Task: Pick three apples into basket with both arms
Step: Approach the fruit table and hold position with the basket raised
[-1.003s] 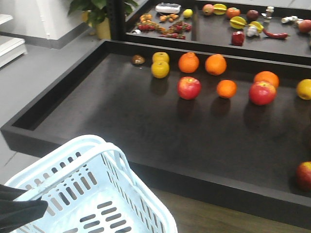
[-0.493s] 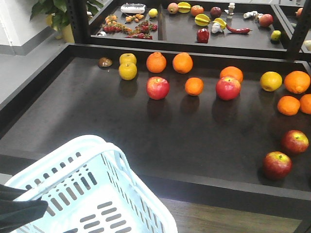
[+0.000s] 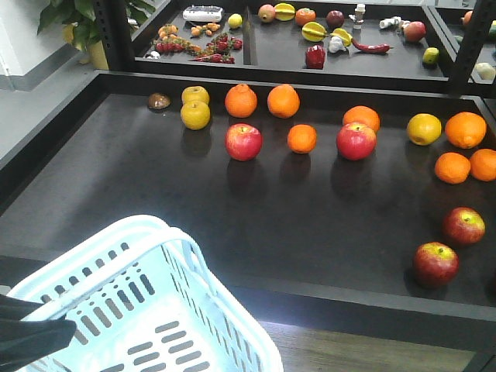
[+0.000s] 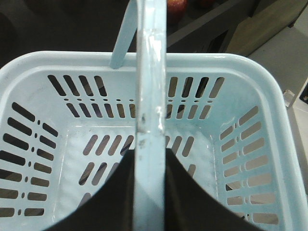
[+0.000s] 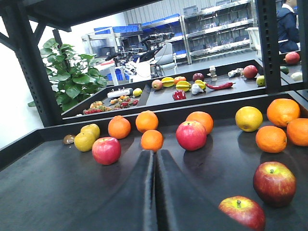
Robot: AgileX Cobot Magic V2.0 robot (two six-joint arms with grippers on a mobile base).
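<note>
Black fingers of the right gripper (image 5: 155, 159) lie pressed together with nothing between them, pointing up the dark tray (image 5: 57, 192). The nearer apple (image 5: 242, 212), dull red with a green-yellow stem patch, sits to the right of those jaws and close beside them. The second apple (image 5: 274, 183) lies just beyond it, further right. A brighter pink-red apple (image 5: 191, 135) stands ahead, probably not one wanted. A third dark apple can be partly made out at the right edge of the front view. The right arm is the nearer and, by the look of it, must swing right and spread its jaws. The left gripper (image 4: 150, 166) pinches the handle (image 4: 150, 72) of the pale blue basket (image 4: 216, 60), which hangs empty off the tray's near left edge.
</note>
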